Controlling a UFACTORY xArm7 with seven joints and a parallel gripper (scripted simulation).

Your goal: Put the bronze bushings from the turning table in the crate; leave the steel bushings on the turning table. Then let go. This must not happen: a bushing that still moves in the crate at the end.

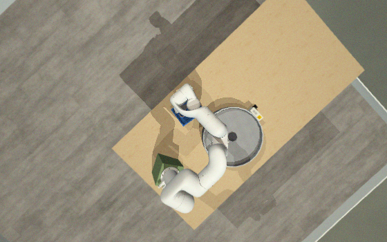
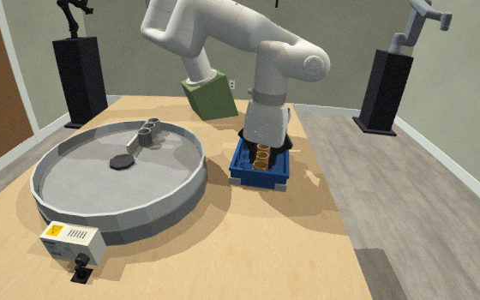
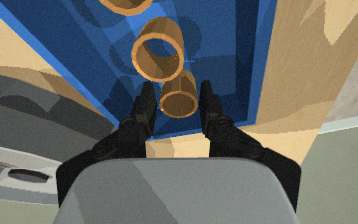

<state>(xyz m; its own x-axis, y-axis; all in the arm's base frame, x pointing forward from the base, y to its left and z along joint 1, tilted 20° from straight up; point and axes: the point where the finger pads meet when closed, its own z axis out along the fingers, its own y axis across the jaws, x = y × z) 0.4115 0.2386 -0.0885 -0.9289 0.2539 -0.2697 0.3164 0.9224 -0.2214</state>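
Bronze bushing point(image 3: 179, 97) released in blue crate point(image 3: 230, 60), gaps beside gripper point(image 3: 178, 102) fingers, near crate's edge.

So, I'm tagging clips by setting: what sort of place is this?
Probably a lab or workshop sorting cell: a robot arm mounted on a wooden table, a turning table with a control box, and other robot arms on pedestals around it.

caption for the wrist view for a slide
Open gripper over the blue crate, jaws either side of a released bronze bushing, two more bronze bushings beyond it.
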